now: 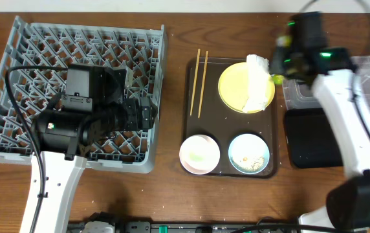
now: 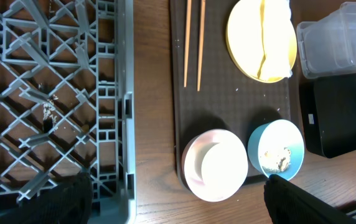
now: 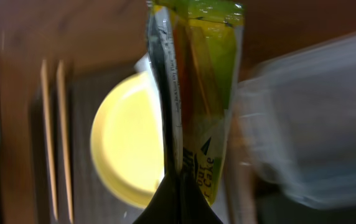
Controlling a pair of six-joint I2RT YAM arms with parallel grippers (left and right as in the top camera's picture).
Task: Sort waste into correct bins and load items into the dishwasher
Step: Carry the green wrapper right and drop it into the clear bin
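Pinching green wrapper [image 3: 198, 93], right hand [image 3: 178, 190] clenched (overhead barely shows it), left hand [image 1: 138, 114] released.

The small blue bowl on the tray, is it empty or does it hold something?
Not empty. The blue bowl holds a clump of whitish food scraps on its bottom.

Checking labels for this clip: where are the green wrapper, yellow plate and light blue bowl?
green wrapper [image 3: 206, 93], right wrist view, printed face.
yellow plate [image 1: 232, 85], overhead view, bare left half.
light blue bowl [image 2: 288, 140], left wrist view, inner wall.
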